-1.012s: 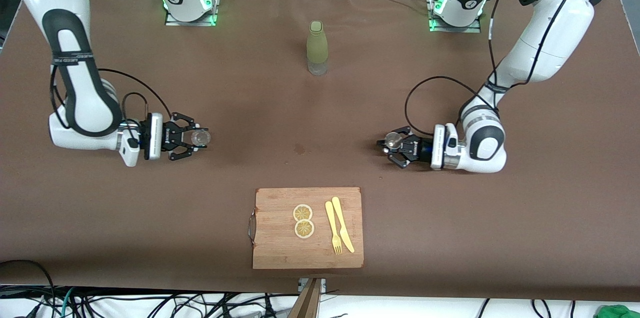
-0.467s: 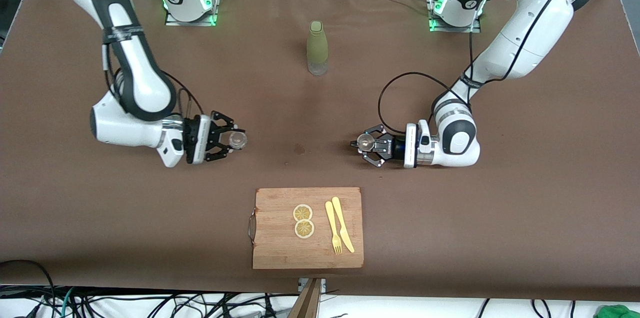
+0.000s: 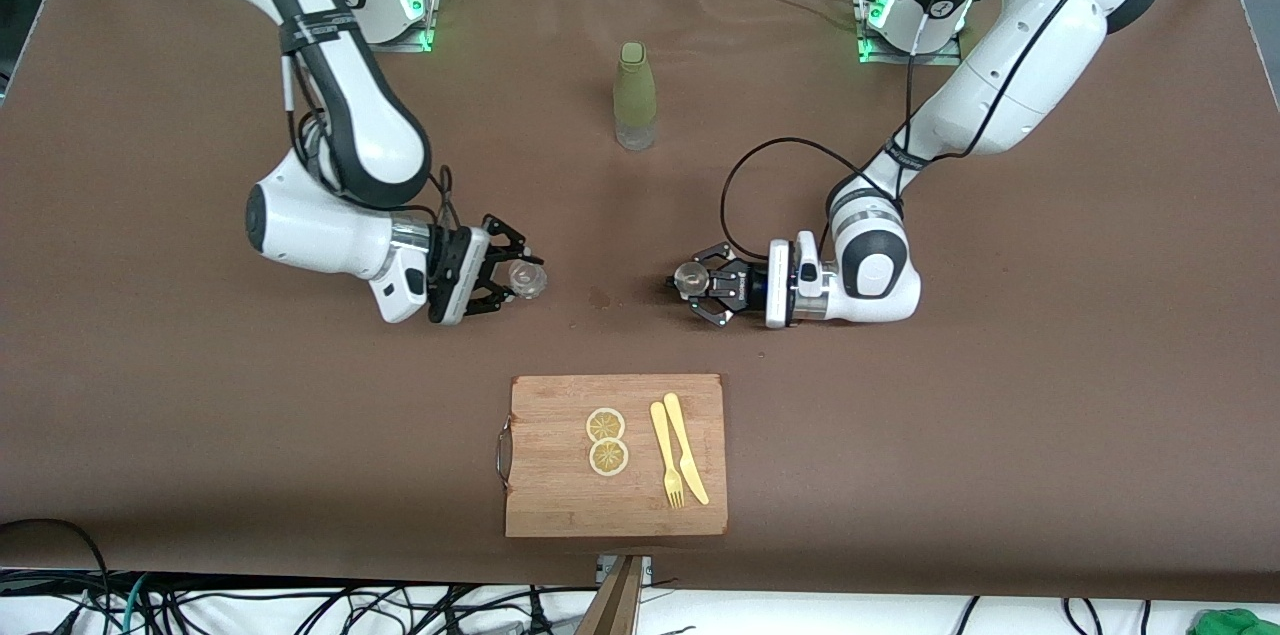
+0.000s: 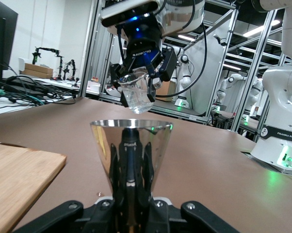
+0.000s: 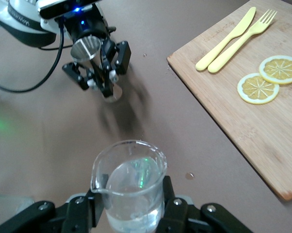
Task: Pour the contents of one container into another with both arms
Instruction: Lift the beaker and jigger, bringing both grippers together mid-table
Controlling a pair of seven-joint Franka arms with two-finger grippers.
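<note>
Front view | right pincer clamps cup, left pincer clamps jigger | both moved closer together

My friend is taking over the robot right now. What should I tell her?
Right end effector: shut on the little glass cup, held tilted in the air over the bare table near its middle. Clear liquid is in the cup.
Left end effector: shut on the silver jigger, held upright over the table, facing the cup across a gap.
Bottle stands untouched between the arm bases; the cutting board with lemon slices, fork and knife sits nearer the front camera.
Done: both are picked up.
Left: close the gap, tip the cup further, pour into the jigger.
</note>
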